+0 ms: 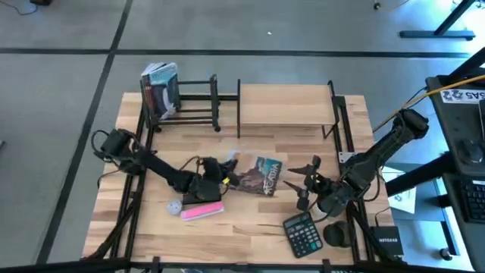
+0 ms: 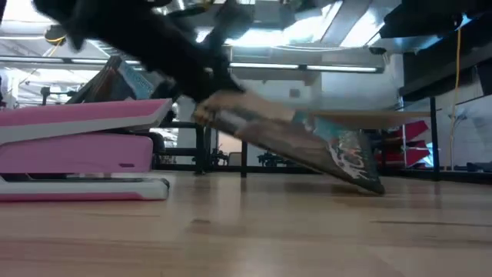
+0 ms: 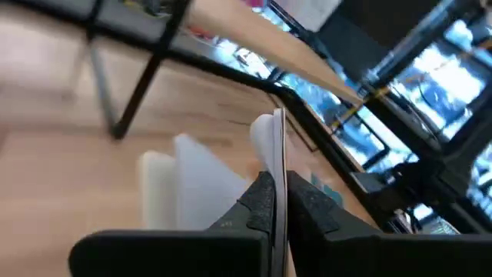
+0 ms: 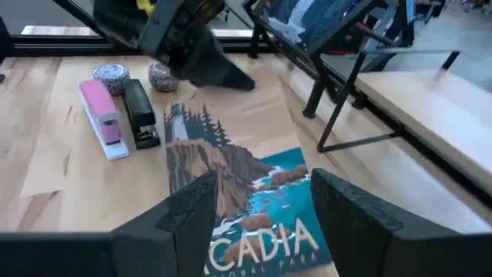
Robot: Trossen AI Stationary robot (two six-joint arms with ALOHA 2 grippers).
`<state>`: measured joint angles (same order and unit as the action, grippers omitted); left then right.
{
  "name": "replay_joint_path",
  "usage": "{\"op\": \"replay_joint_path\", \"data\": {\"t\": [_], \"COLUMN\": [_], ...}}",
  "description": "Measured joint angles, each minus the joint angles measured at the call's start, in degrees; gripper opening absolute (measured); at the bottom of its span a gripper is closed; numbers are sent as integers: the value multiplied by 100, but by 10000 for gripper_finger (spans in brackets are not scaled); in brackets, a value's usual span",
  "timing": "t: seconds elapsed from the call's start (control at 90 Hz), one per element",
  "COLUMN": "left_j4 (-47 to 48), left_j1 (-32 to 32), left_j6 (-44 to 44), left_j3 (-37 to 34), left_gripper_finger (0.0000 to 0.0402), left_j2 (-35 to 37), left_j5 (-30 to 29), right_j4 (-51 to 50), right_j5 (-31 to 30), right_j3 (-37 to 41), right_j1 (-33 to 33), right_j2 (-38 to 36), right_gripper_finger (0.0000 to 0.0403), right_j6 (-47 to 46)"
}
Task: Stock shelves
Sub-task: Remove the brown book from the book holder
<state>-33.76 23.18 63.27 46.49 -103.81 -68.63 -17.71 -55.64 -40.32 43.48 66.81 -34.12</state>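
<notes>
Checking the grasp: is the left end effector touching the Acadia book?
Touching. The left wrist view shows the left end effector shut on the book's edge; the low view shows that end lifted.

It was a robotics lab: a butcher-block desk [image 1: 250, 220] on grey concrete floor [image 1: 68, 83], with cabled equipment [image 1: 462, 152] at three o'clock.

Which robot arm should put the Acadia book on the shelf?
Probably the left. Its gripper is shut on the book's edge, one end lifted. The right gripper is open beside it, holding nothing.
</notes>
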Motion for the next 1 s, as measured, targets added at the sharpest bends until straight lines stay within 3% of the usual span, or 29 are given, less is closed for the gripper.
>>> {"op": "replay_joint_path", "data": {"t": [0.211, 0.5, 0.722, 0.867, 1.0], "left_j4": [13, 48, -31, -40, -15], "left_j1": [434, 459, 505, 656, 857], "left_j6": [-199, -68, -1246, -2239, -2655], "left_j3": [-67, -67, -69, -67, -67], "left_gripper_finger": [36, 148, 209, 214, 214], "left_j2": [3, 11, 340, 753, 1048], "left_j5": [-31, -217, -213, -15, -11], "right_j4": [193, 1123, 1461, 1453, 1493], "right_j5": [1206, 2141, 3926, 4190, 4006], "right_j3": [0, 0, 0, 4, -22], "right_j1": [-324, -914, -1404, -1750, -2177], "right_j2": [229, 1047, 1920, 2590, 2898], "right_gripper_finger": [195, 195, 195, 195, 195], "right_j6": [-118, 16, -611, -652, -636]}}
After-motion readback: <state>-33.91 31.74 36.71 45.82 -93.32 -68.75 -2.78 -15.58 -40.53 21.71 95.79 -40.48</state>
